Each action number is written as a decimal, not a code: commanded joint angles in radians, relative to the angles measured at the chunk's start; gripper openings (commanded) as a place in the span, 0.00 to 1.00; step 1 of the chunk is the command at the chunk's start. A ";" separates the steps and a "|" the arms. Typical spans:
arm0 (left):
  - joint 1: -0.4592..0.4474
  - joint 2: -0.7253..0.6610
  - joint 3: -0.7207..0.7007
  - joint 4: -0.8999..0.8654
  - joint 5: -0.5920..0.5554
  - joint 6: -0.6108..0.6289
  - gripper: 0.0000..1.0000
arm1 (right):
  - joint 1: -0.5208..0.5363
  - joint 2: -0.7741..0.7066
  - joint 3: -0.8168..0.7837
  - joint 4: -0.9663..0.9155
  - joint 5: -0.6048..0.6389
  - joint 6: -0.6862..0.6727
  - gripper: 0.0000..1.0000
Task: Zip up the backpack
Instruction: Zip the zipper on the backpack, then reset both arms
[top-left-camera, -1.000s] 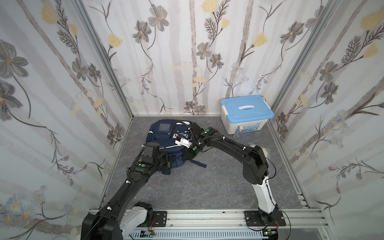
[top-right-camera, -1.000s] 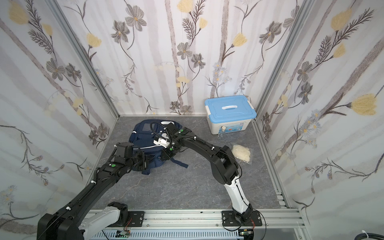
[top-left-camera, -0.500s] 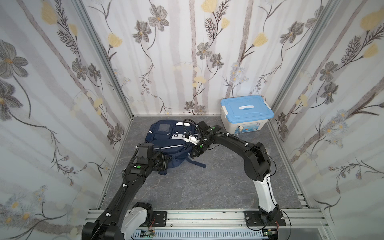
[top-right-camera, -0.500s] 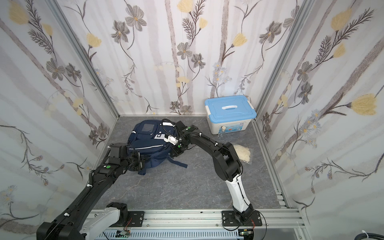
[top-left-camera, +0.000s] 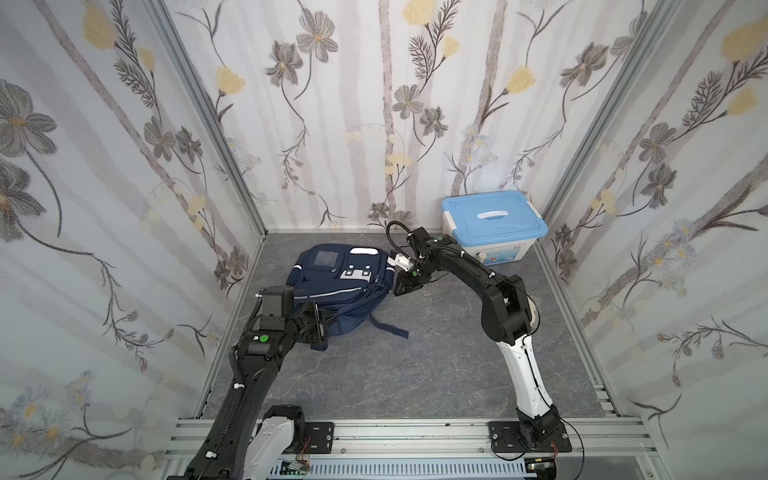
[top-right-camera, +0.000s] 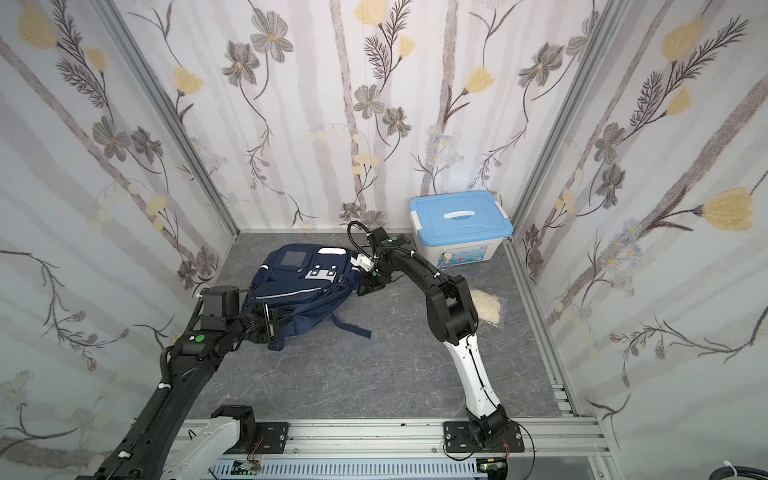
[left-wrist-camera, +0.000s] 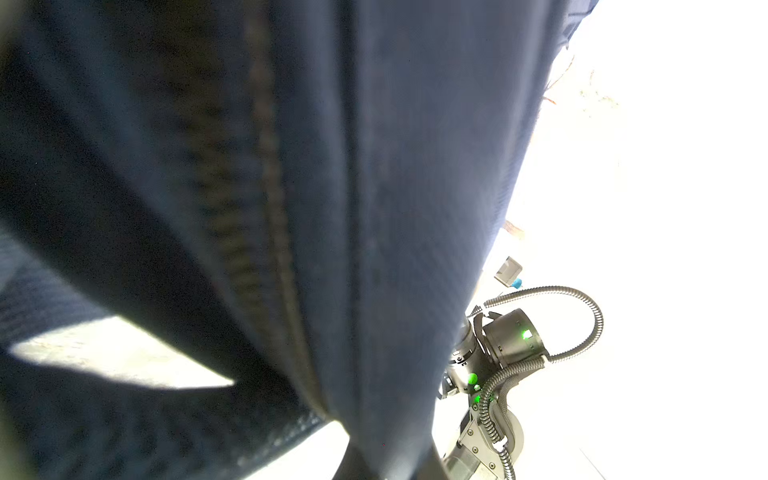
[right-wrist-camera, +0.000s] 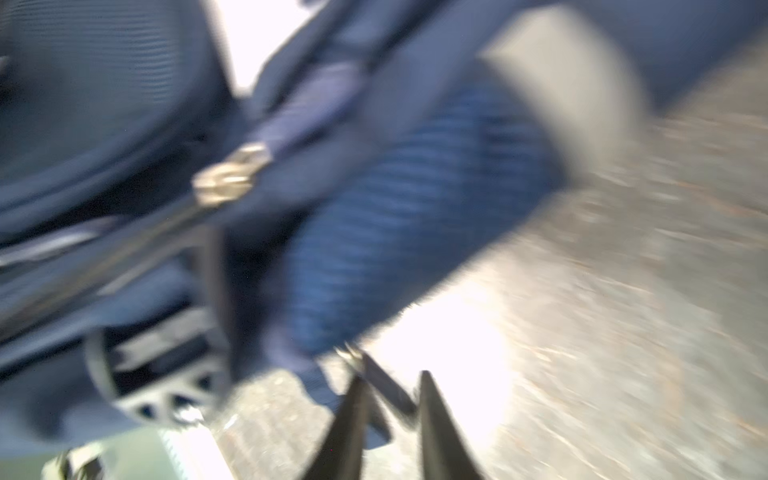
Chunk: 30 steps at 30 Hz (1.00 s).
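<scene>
We find the backpack (top-left-camera: 340, 286) lying on the floor (top-left-camera: 436, 365), left of centre toward the back, with the box (top-left-camera: 492, 226) behind it to the right. The left gripper (top-left-camera: 320, 330) sits at its near end, the right gripper (top-left-camera: 400, 287) at its right edge between backpack and box; a packet (top-right-camera: 486, 306) lies farther right.

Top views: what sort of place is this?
Probably a small robot test booth: flowered wall panels in metal frames, two robot arms fixed to a metal rail, and a grey floor with a backpack and a plastic box.

Navy backpack (top-right-camera: 305, 291) btwn L gripper (top-right-camera: 271, 328) & R gripper (top-right-camera: 363, 290), blue-lid box (top-right-camera: 459, 226) rear-R
</scene>
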 joint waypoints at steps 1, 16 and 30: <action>-0.015 0.085 0.043 0.029 -0.009 0.110 0.60 | -0.002 -0.128 -0.097 -0.007 0.082 0.015 1.00; -0.015 0.179 0.110 0.255 -0.764 1.485 1.00 | -0.277 -1.035 -1.348 1.189 0.657 -0.060 1.00; 0.057 0.616 -0.186 1.059 -0.686 1.671 1.00 | -0.401 -1.094 -1.810 1.763 0.610 -0.019 1.00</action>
